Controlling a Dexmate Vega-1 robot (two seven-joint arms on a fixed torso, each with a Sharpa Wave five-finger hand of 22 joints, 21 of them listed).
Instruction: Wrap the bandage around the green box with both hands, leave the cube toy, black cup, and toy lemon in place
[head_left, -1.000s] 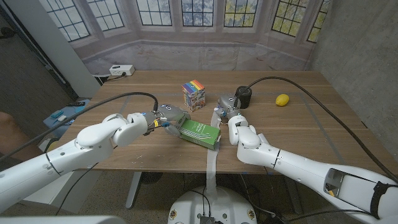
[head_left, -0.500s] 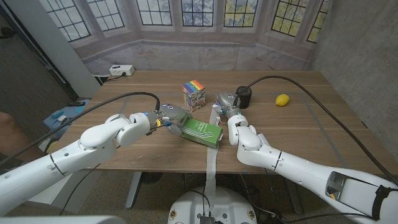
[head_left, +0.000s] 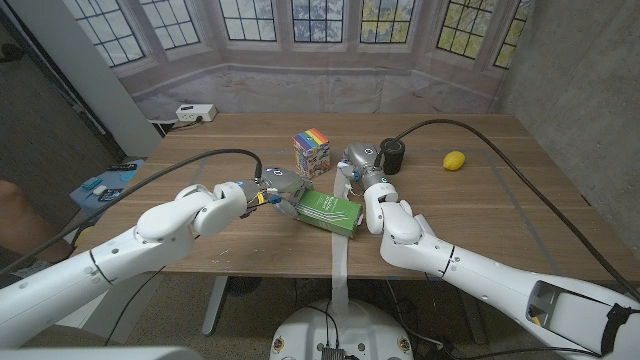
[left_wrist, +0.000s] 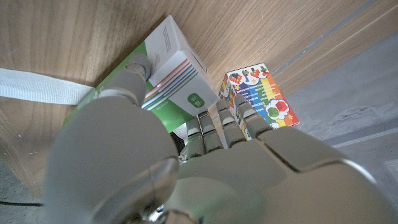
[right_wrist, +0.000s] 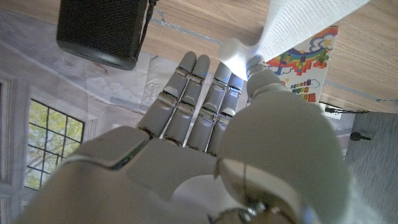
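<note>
Head view: your left hand (head_left: 276, 187) clamps the green box (head_left: 329, 211) mid-desk; your right hand (head_left: 357, 165) pinches the bandage (head_left: 340, 262), which trails over the near edge. Left wrist view: fingers (left_wrist: 219, 127) grip the box beside the cube toy (left_wrist: 260, 93). Right wrist view: thumb and fingers (right_wrist: 214, 93) pinch the bandage near the black cup (right_wrist: 102, 30).

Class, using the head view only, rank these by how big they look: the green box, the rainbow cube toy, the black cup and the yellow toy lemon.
1. Green cardboard box
2. Rainbow-coloured cube toy
3. Black cup
4. Yellow toy lemon

The box lies nearer the camera, which enlarges it somewhat.
</note>
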